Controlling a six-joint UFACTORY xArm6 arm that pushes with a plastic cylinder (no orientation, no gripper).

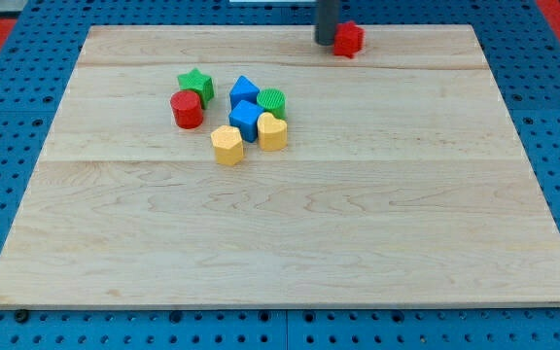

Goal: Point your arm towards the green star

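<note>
- The rod is cut off by the view's top edge; only its dark lower part shows, so the arm above is out of sight.
- My tip (pixel 327 43) rests at the board's far edge, right against the left side of a red block (pixel 349 38); whether they truly touch is hard to tell, and that block's shape is unclear.
- There is no pincer here: the arm ends in a plain rod, with nothing to spread or press together, and it holds nothing.
- The green star (pixel 196 84) sits well to the view's left and below the tip, at the top left of a cluster.
- A red cylinder (pixel 187 110) stands just below the star, touching or nearly so.
- To the star's right lie a blue triangle (pixel 244 91), a green cylinder (pixel 272 101), a blue cube (pixel 245 120), a yellow heart (pixel 272 132) and a yellow hexagon (pixel 227 145), packed close.
- The wooden board (pixel 280 233) lies on a blue pegboard (pixel 17 78).
</note>
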